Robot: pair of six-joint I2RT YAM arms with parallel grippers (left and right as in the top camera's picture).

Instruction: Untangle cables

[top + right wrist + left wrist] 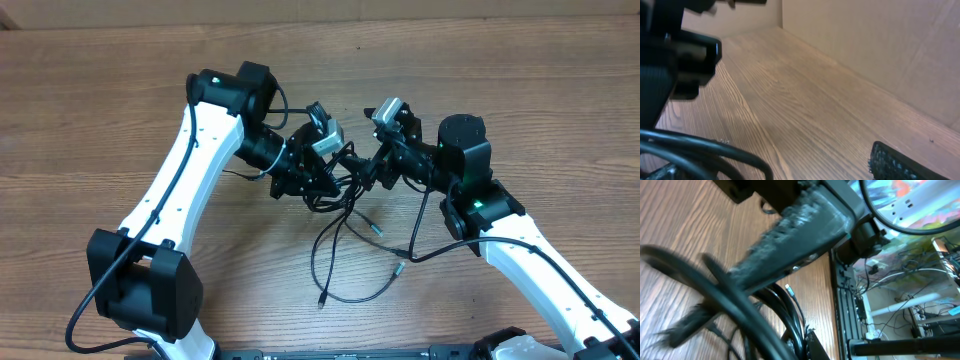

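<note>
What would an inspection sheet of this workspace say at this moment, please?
Surface: wood-grain table, no spills or marks seen.
Job's things: black cables knotted between the two grippers, with loose strands and small plugs trailing toward the arm bases.
Clutter: nothing seen.
Grippers: left gripper has its jaws shut, apparently on a strand of the knot. Right gripper has its jaws open at the knot.
Cables: thicker arm wiring runs along both arms.
Surroundings: cardboard wall behind the table. A rail and blurred equipment lie beyond its edge.
</note>
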